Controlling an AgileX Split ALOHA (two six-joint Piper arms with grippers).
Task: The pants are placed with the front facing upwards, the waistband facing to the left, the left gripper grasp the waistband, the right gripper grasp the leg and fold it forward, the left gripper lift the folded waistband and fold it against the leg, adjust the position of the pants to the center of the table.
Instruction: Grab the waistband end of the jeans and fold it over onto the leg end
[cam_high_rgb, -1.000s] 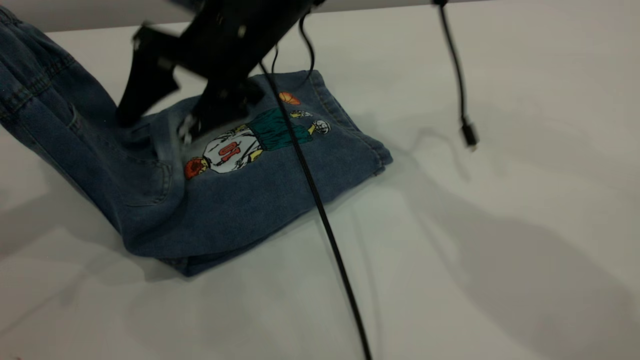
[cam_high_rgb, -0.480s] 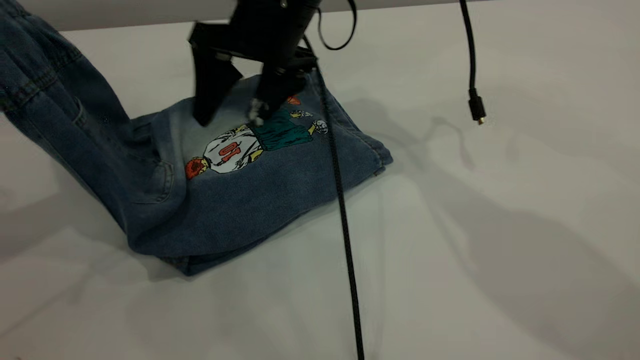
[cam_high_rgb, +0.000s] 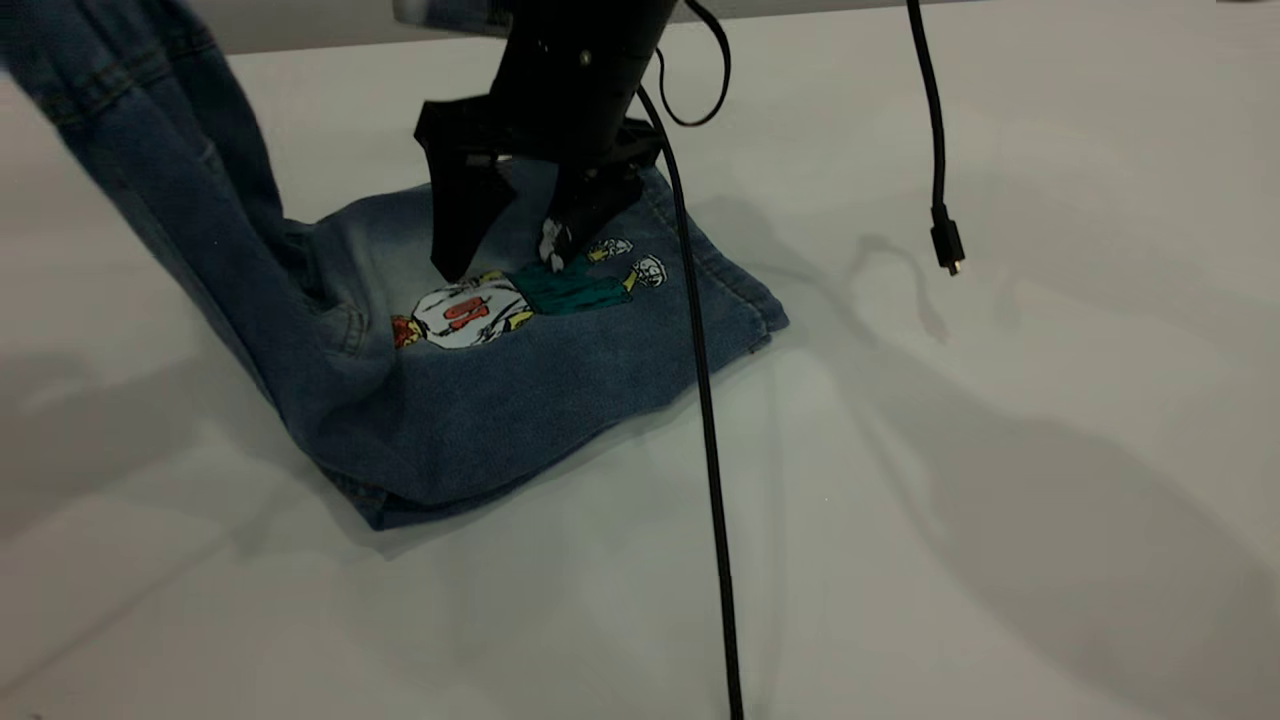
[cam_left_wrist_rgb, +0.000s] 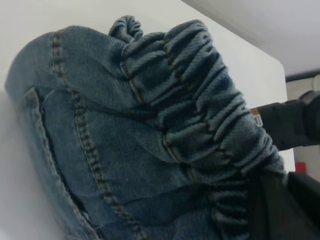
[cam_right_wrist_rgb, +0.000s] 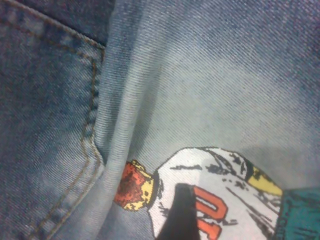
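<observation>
Fingers of the right gripper (cam_high_rgb: 505, 258) spread apart, empty – ext. view shows it shifted right over the leg (cam_high_rgb: 560, 350) on the table (cam_high_rgb: 1000, 450) vs. a sec ago, pants (cam_high_rgb: 420, 330) hoisted higher at left. L wrist view: the left gripper (cam_left_wrist_rgb: 285, 205) clamped on waistband (cam_left_wrist_rgb: 210, 120). R wrist view: print close below. Fold-over underway.

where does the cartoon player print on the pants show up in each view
Exterior view: the cartoon player print lies on the folded leg, just under the right gripper, whose jaws stand open.
Left wrist view: not in it; only the gathered waistband shows.
Right wrist view: the print fills the lower right of the picture, with a dark fingertip in front of it.
Shared landmark: the red "10" on the white jersey, seen in the exterior and right wrist views.
</observation>
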